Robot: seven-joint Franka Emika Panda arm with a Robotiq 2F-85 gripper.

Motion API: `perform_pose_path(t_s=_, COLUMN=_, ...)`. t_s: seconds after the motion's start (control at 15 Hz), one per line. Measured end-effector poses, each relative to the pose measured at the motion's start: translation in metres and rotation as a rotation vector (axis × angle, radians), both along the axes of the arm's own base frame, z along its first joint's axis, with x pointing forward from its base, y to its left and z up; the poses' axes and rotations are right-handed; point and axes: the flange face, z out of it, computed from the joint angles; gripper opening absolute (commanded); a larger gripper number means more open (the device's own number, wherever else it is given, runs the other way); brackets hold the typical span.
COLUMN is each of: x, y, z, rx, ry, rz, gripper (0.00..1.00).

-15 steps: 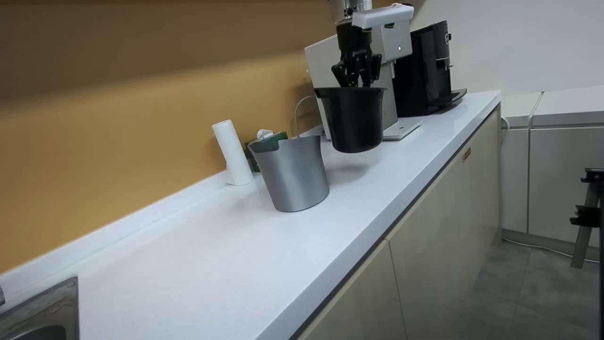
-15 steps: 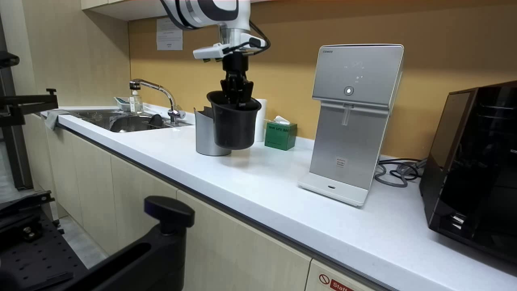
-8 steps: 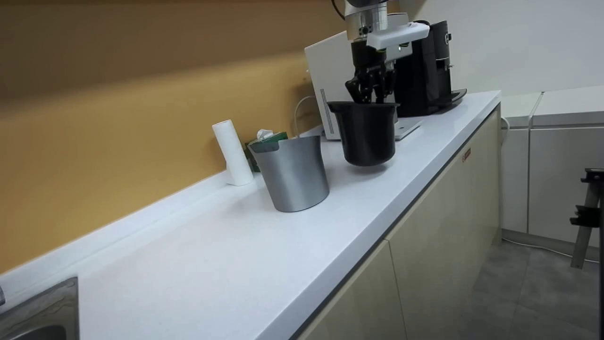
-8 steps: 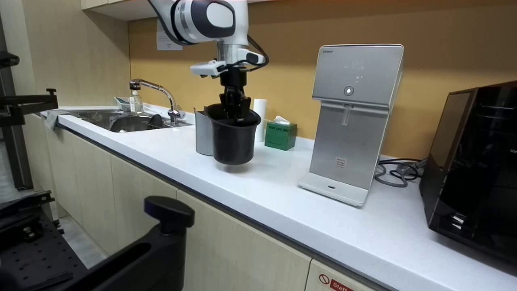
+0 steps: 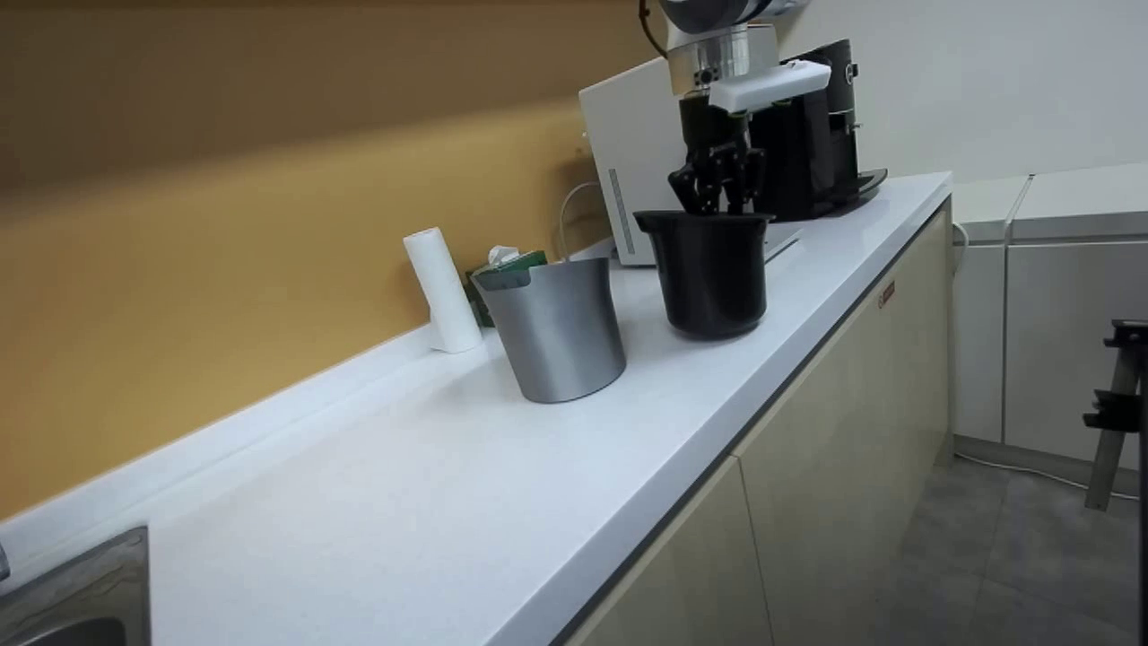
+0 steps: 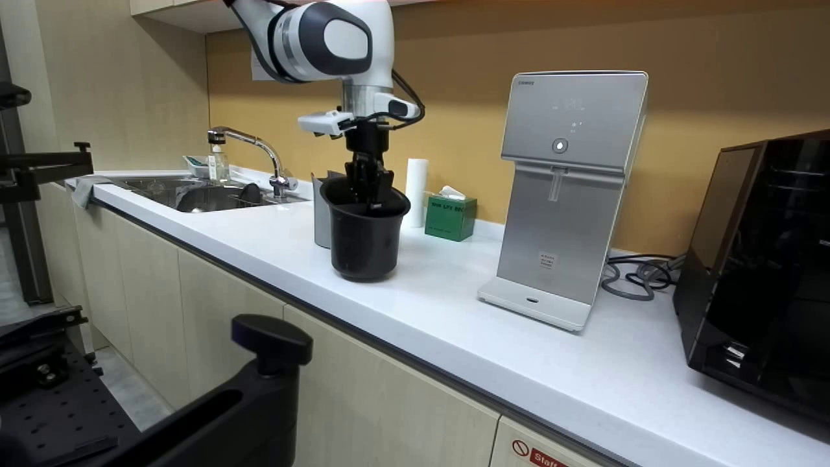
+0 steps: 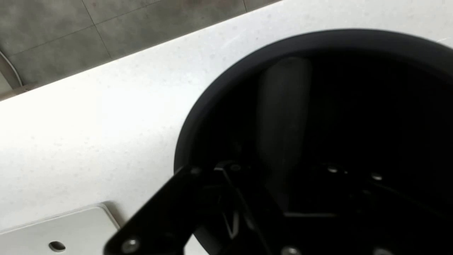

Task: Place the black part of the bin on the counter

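Observation:
The black part of the bin (image 5: 713,283), a tapered bucket, stands upright in both exterior views (image 6: 366,243). Its base is at or barely above the white counter (image 5: 404,467); I cannot tell which. My gripper (image 5: 720,210) points down into the bucket's mouth, fingers inside the rim (image 6: 368,202). The bucket has moved with it, so it is held; the exact contact is lost in black. In the wrist view the fingers (image 7: 279,171) have a gap between them, over the dark interior and rim (image 7: 354,39). The silver-grey bin (image 5: 560,332) stands apart beside the bucket, partly hidden behind it (image 6: 321,220).
A silver-white water dispenser (image 6: 557,227) stands on the counter near the bucket; its base shows in the wrist view (image 7: 70,232). A black coffee machine (image 6: 765,279) is farther along. A paper roll (image 6: 416,188) and green tissue box (image 6: 449,218) are behind. The counter's front edge (image 7: 141,51) is close.
My gripper and the black bucket have come down together and moved toward the counter's front edge, away from the bin. The bucket's shadow has closed up to its base. The bin has not moved.

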Motion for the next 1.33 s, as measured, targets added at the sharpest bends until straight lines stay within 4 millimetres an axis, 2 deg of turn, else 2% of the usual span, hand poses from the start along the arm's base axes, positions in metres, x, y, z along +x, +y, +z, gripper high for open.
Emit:
perform_pose_path(t_s=0.07, x=-0.002, y=0.0, z=-0.003, rx=0.001, ry=0.003, rz=0.0, gripper=0.55)
perform_pose_path(t_s=0.2, x=-0.003, y=0.001, z=-0.005, rx=0.001, ry=0.005, rz=0.001, gripper=0.61)
perform_pose_path(t_s=0.47, x=-0.002, y=0.003, z=-0.003, rx=-0.001, ry=-0.008, rz=0.004, gripper=0.88)
perform_pose_path(t_s=0.6, x=-0.002, y=0.004, z=0.002, rx=-0.004, ry=-0.021, rz=0.009, gripper=0.99)
perform_pose_path(t_s=0.8, x=-0.002, y=0.008, z=0.02, rx=-0.013, ry=-0.056, rz=0.018, gripper=1.0)
perform_pose_path(t_s=1.33, x=-0.017, y=0.039, z=0.098, rx=-0.062, ry=-0.139, rz=0.041, gripper=1.0)
